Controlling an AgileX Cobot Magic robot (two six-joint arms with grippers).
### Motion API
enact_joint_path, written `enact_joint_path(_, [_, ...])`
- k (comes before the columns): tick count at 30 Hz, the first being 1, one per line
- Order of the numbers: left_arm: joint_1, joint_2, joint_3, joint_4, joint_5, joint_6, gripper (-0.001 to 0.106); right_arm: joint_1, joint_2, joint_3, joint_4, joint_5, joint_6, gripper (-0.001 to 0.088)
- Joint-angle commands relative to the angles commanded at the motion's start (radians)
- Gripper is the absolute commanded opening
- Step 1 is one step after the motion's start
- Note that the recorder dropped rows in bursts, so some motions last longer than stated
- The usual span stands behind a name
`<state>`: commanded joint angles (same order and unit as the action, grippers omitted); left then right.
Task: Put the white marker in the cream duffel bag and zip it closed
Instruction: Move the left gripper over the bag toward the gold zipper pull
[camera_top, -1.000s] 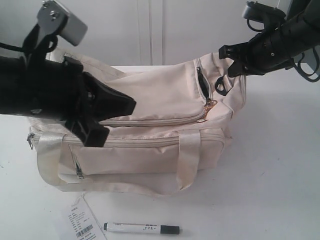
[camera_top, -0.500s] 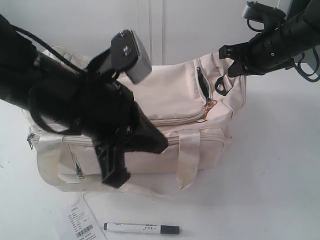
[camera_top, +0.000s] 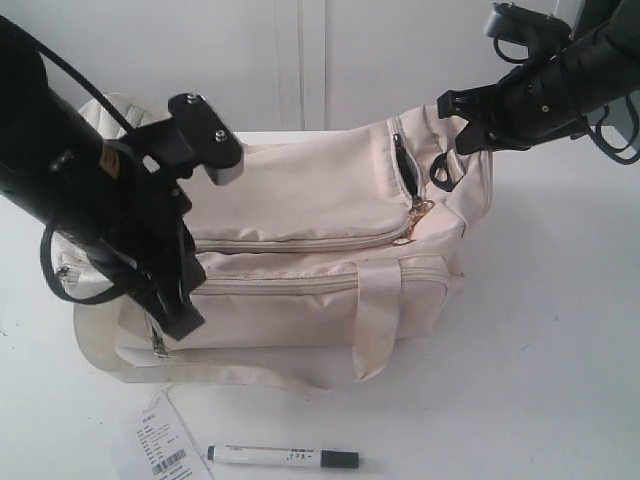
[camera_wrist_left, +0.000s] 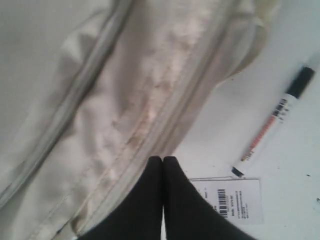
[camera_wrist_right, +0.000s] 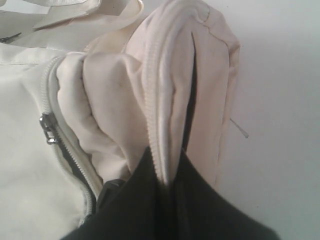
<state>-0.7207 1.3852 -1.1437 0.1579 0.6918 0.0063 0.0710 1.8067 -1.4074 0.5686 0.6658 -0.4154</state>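
The cream duffel bag (camera_top: 320, 230) lies across the middle of the table, its top zipper gaping at the right end (camera_top: 405, 165). In front of it the white marker (camera_top: 283, 458) with a black cap lies flat on the table. My left gripper (camera_top: 185, 322) is held above the bag's front left, shut and empty. In the left wrist view the left gripper (camera_wrist_left: 163, 159) hangs beside the bag's (camera_wrist_left: 100, 100) lower seam, with the marker (camera_wrist_left: 277, 112) off to one side. My right gripper (camera_top: 452, 122) is shut on a fold of the bag's end fabric (camera_wrist_right: 165, 100), beside the zipper.
A white paper tag with a barcode (camera_top: 160, 445) lies on the table left of the marker, and shows under the left fingers as the tag (camera_wrist_left: 230, 200). A strap handle (camera_top: 375, 320) hangs down the bag's front. A white wall stands behind the table.
My left arm has stayed at the bag's front left corner. The right arm, bag and marker have not moved.
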Motion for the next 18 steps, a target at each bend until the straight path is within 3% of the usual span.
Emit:
enact_joint_path(5, [-0.002,0.000,-0.013,-0.078,-0.218,0.035,0.001,0.000,0.000,0.000,0.000,0.000,0.000,0.0000])
enact_joint_path(10, [-0.010,0.000,-0.013,-0.218,-0.424,0.213,0.022,0.000,0.000,0.000,0.000,0.000,0.000,0.0000])
enact_joint_path(13, [-0.040,0.000,-0.013,-0.218,-0.483,0.285,0.035,0.000,0.000,0.000,0.000,0.000,0.000,0.0000])
enact_joint_path(18, [-0.090,0.005,-0.022,-0.276,-0.543,0.278,0.038,0.000,0.000,0.000,0.000,0.000,0.000,0.0000])
